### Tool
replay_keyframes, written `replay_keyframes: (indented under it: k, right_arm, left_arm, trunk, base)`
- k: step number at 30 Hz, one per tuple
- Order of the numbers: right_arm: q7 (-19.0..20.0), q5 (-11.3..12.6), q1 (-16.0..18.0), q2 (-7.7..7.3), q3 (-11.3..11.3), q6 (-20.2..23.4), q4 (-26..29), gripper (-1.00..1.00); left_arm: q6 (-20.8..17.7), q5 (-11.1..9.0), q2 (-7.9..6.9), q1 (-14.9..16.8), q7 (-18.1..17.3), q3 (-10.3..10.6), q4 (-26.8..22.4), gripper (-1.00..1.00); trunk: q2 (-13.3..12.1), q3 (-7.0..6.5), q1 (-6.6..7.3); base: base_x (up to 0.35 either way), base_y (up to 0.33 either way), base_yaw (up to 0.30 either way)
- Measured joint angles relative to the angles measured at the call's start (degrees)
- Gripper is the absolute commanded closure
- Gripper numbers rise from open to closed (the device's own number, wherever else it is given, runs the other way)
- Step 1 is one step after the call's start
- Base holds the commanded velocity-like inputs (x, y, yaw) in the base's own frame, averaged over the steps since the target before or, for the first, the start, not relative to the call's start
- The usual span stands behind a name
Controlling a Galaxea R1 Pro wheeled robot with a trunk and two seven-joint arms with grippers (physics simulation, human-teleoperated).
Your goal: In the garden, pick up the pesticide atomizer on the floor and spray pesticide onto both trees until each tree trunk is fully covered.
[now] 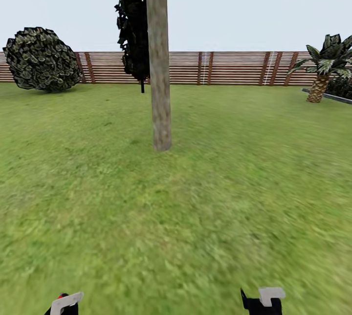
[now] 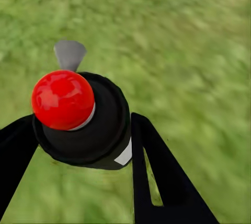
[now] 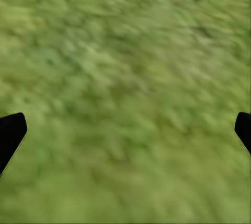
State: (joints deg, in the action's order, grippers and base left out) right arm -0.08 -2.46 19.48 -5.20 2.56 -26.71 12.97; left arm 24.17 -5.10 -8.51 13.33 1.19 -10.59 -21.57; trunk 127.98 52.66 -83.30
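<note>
The left end effector point(image 2: 83, 130) is closed around a round black thing with a red knob point(image 2: 63, 98) and a grey lever point(image 2: 69, 54). I take it for the atomizer point(image 2: 99, 130) seen from above, though its body is hidden. In the head view the same end effector point(image 1: 63, 305) sits at the bottom edge with a red spot and a grey piece showing. If so, the pickup is done.

The right end effector point(image 3: 125, 130) is spread wide and holds nothing; it hangs over grass.

One trunk point(image 1: 159, 85) stands ahead, well apart from the robot, and no whitish haze shows on it. Spraying looks not yet begun, and both trees remain to be covered.

The lawn point(image 1: 244, 183) between robot and trunk is bare, so a straight approach looks free. The fence point(image 1: 234, 68) closes the far side. A bush point(image 1: 41, 58) sits far left, a palm point(image 1: 325, 68) far right, and a dark narrow tree point(image 1: 133, 36) behind the trunk. There seems to be room to circle the trunk on either side.
</note>
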Motion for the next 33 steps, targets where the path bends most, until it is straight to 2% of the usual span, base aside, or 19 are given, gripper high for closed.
replay_keyframes:
  k: [17, 25, 33]
  right_arm:
    - [0.0, 0.0, 0.0, 0.00, 0.0, 0.0, 0.0, -1.00]
    - [0.0, 0.0, 0.0, 0.00, 0.0, 0.0, 0.0, -1.00]
    - [0.0, 0.1, 0.0, 0.00, 0.0, 0.0, 0.0, -1.00]
  left_arm:
    - [0.0, 0.0, 0.00, 0.0, 0.0, 0.0, 0.0, 1.00]
    - [0.0, 0.0, 0.00, 0.0, 0.0, 0.0, 0.0, 1.00]
    - [0.0, 0.0, 0.00, 0.0, 0.0, 0.0, 0.0, 1.00]
  trunk:
    - [0.0, 0.00, 0.00]
    - [0.0, 0.00, 0.00]
    - [0.0, 0.00, 0.00]
  base:
    - [0.339, 0.000, 0.002]
    - [0.339, 0.000, 0.169]
    - [0.339, 0.000, 0.021]
